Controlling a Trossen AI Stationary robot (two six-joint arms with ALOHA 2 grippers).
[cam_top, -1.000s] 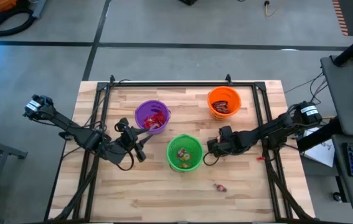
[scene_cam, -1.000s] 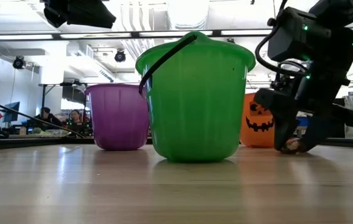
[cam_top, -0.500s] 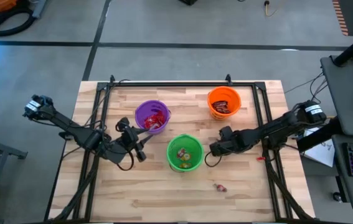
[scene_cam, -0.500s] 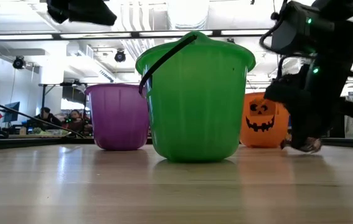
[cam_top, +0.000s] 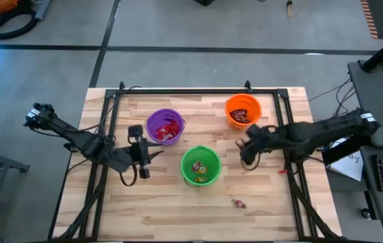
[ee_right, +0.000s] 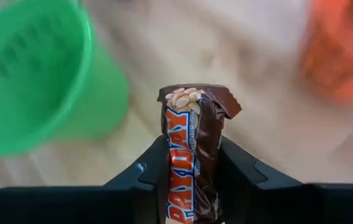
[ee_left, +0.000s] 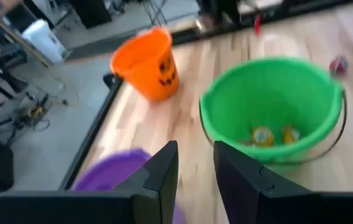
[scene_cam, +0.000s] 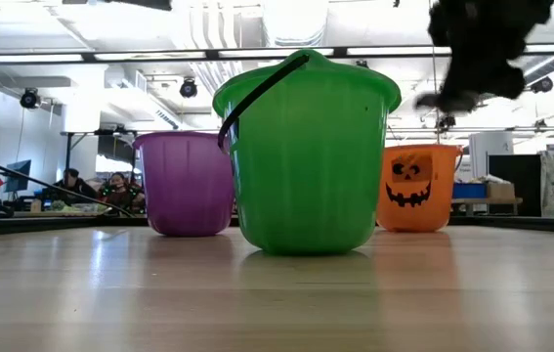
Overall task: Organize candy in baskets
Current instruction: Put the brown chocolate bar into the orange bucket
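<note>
- A loose red candy (cam_top: 238, 202) lies on the table (cam_top: 177, 209) at the near edge
- Green basket (cam_top: 200, 165) holds yellow pieces
- Left gripper (cam_top: 144, 159), beside it, has jaws slightly parted and empty
- Right gripper (cam_top: 248, 150), raised between green and orange basket (cam_top: 243, 111), pinches a brown candy bar (ee_right: 192, 140)
- Purple basket (cam_top: 164, 126) holds red packets

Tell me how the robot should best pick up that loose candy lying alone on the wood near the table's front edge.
Likely straight from above: the small loose candy lies flat on bare table, nothing crowding it. Pinch across its narrow middle. The right gripper, nearer, is shut on a candy bar, which must go first.
</note>
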